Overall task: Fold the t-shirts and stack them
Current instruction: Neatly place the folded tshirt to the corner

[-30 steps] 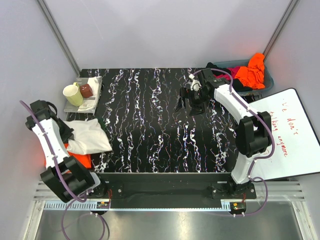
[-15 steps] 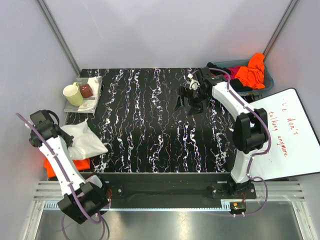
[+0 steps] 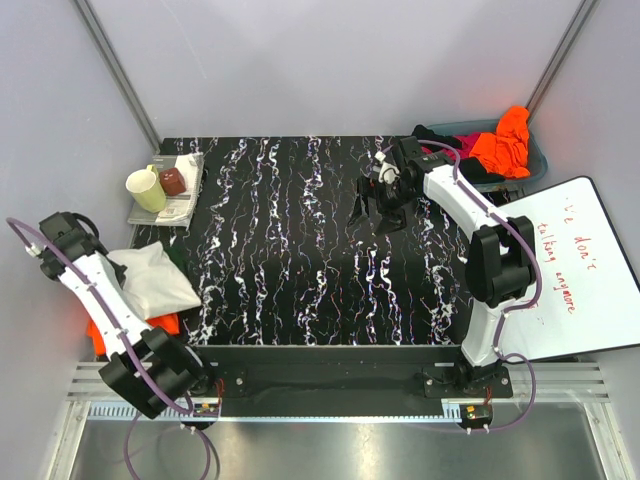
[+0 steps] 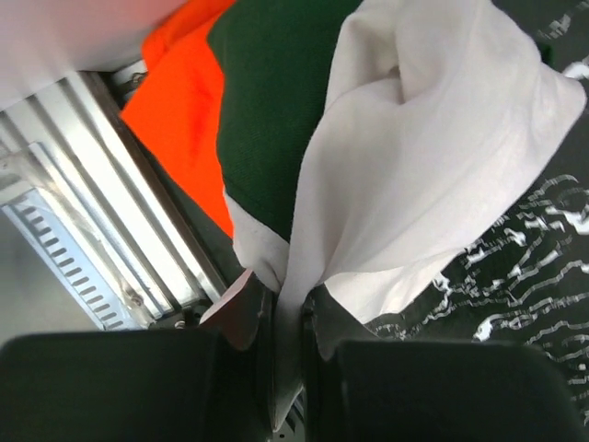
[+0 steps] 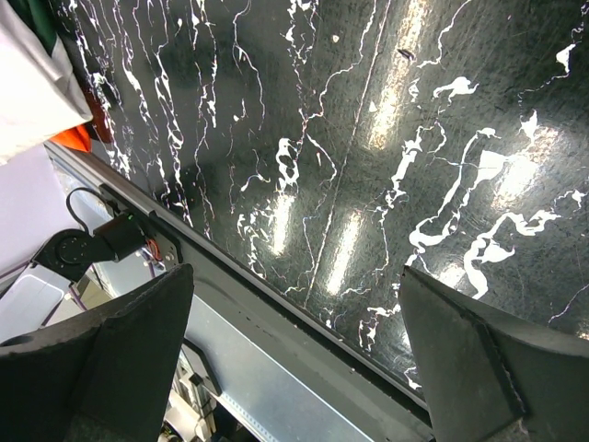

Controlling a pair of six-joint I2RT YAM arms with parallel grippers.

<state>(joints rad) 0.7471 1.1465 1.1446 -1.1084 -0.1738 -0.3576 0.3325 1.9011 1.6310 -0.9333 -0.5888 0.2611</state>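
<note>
Leftward and outward is where the left arm has swung over the last second, dragging the cloth with it toward the table's 8 o'clock corner; the right arm has barely shifted.

Left fingers (image 4: 241, 315) are pressed nearly together on a thin fold of the cream shirt (image 4: 414, 175), so the left gripper (image 4: 285, 308) has only a narrow pinch at the cloth's edge. From that pinch the shirt fans away toward 1 o'clock in the wrist view, its green sleeve (image 4: 276, 110) tucked under the cream layer. An orange shirt (image 4: 175, 101) lies below both, next to the metal rail. From above, the cream shirt (image 3: 160, 282) sits on the orange shirt (image 3: 130, 328) at 8 o'clock on the table (image 3: 300, 260).

The right gripper (image 5: 293, 276) is spread wide and holds nothing, hovering over bare marbled surface near 1 o'clock. Beyond it at 2 o'clock, a bin (image 3: 535, 165) holds the loose shirts (image 3: 505, 140), orange, magenta and black in a heap.

This cloth looks light, limp and thin. It will likely sag and bunch wherever it is unsupported, and a single-edge pinch could slip out or pull the fold open. Hems, shoulder seams or a doubled layer seem the better holds, ideally two points spread apart so the panel stays flat.

A tray (image 3: 180, 205) with a mug (image 3: 146, 188) sits at 10 o'clock, and a white board (image 3: 575, 270) lies at 3 o'clock.
</note>
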